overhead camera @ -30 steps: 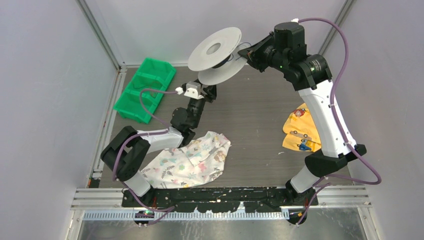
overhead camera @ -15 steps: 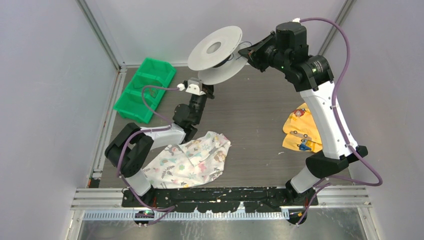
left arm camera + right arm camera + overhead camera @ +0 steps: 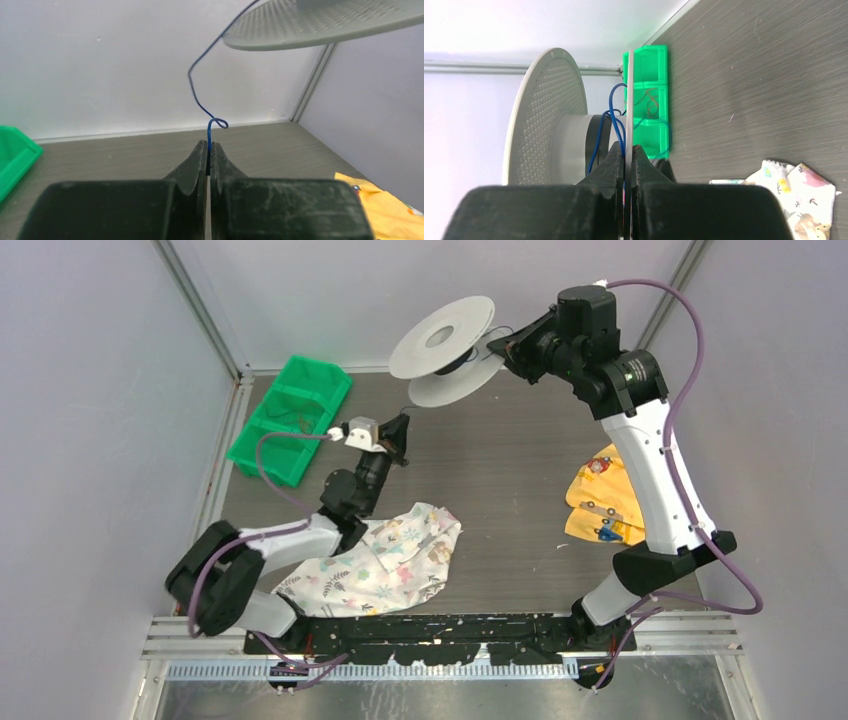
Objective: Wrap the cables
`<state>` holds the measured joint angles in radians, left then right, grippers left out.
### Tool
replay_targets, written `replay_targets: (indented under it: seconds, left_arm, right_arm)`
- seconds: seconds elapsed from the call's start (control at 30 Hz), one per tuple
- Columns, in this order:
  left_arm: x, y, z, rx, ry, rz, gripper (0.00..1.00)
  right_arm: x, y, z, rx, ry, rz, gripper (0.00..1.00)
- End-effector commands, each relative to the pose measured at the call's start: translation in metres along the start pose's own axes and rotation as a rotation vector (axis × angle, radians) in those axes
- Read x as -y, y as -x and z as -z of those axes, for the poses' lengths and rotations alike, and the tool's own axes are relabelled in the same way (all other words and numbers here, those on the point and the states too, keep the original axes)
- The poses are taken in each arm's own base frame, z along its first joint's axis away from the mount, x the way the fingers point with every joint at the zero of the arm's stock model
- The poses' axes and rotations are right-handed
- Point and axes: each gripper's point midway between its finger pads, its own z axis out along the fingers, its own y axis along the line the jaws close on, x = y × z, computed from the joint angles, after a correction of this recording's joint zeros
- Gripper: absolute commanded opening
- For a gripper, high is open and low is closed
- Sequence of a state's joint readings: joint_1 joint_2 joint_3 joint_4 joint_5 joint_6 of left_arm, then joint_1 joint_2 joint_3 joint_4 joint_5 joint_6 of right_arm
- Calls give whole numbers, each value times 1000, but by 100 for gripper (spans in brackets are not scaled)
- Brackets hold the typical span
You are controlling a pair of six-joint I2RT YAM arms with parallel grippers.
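The pale grey two-disc spool point(image 3: 443, 337) hangs in the air at the back of the table, tilted. My right gripper point(image 3: 503, 352) is shut on the rim of its lower disc point(image 3: 628, 95). Thin dark blue cable point(image 3: 616, 117) lies in loose loops round the spool's core between the discs. My left gripper point(image 3: 399, 426) is below and left of the spool, shut on the cable's free end point(image 3: 208, 131). From there the cable point(image 3: 196, 87) rises in a kinked, slack line to the spool point(image 3: 325, 22).
A green divided bin point(image 3: 290, 418) stands at the back left and holds a small wire tangle point(image 3: 651, 105). A floral cloth point(image 3: 385, 560) lies near the front. A yellow cloth item point(image 3: 603, 498) lies at the right. Grey walls close the sides and back.
My left gripper has pulled away from the spool, down and to the left, with the cable end in it. The right gripper has moved the spool slightly right.
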<state>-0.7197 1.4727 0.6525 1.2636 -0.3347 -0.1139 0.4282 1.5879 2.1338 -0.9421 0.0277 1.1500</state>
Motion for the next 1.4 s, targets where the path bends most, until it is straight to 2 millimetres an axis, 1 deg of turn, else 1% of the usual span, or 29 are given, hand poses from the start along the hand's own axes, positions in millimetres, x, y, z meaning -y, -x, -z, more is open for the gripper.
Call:
replay_targets:
  seconds: [0.0, 0.03, 0.1, 0.17, 0.27, 0.33, 0.4, 0.47, 0.5, 0.53, 0.6, 0.67, 0.83, 0.9, 1.0, 1.13, 1.23, 1.3, 1.37]
  left_arm:
    - [2, 16, 31, -114, -24, 93, 0]
    - [3, 18, 38, -162, -32, 93, 0]
    - [5, 21, 52, -251, -48, 83, 0]
    - [5, 28, 65, -297, -61, 80, 0]
    - [6, 47, 82, -319, -88, 89, 0]
    - [11, 60, 91, -336, -123, 87, 0]
    - [23, 72, 99, -372, -199, 79, 0]
    - [42, 80, 109, -440, -305, 84, 0]
    - [48, 82, 115, -483, -347, 88, 0]
    - [55, 88, 120, -507, -383, 95, 0]
    - [62, 98, 128, -537, -429, 103, 0]
    - [64, 110, 136, -542, -450, 103, 0]
    - [63, 122, 150, -535, -472, 101, 0]
    - [70, 126, 154, -538, -511, 122, 0]
    - [86, 134, 158, -552, -595, 166, 0]
    - [102, 150, 158, -539, -683, 192, 0]
    - [106, 165, 146, -495, -676, 208, 0]
    - [110, 174, 135, -449, -675, 234, 0]
    - [116, 178, 121, -408, -677, 259, 0]
  right_arm:
    - [-26, 31, 15, 84, 115, 0, 1]
    - [-22, 33, 11, 86, 99, 6, 1]
    - [-17, 30, 8, 57, 88, 31, 1]
    - [-9, 29, 2, 49, 63, 58, 1]
    - [0, 27, -3, 35, 32, 93, 1]
    - [6, 25, -8, 26, 9, 110, 1]
    - [12, 23, -14, 16, -13, 118, 1]
    - [19, 22, -19, 13, -34, 131, 1]
    - [22, 22, -21, 12, -44, 136, 1]
    - [25, 22, -23, 12, -53, 145, 1]
    - [34, 26, -27, 35, -92, 159, 1]
    - [40, 29, -30, 55, -115, 167, 1]
    - [50, 32, -36, 72, -156, 184, 1]
    - [55, 32, -40, 72, -173, 191, 1]
    - [67, 32, -49, 69, -213, 208, 1]
    - [82, 26, -57, 43, -258, 235, 1]
    - [87, 17, -61, 15, -270, 261, 1]
    - [85, 9, -61, -6, -263, 292, 1]
    - [81, -4, -60, -41, -249, 323, 1]
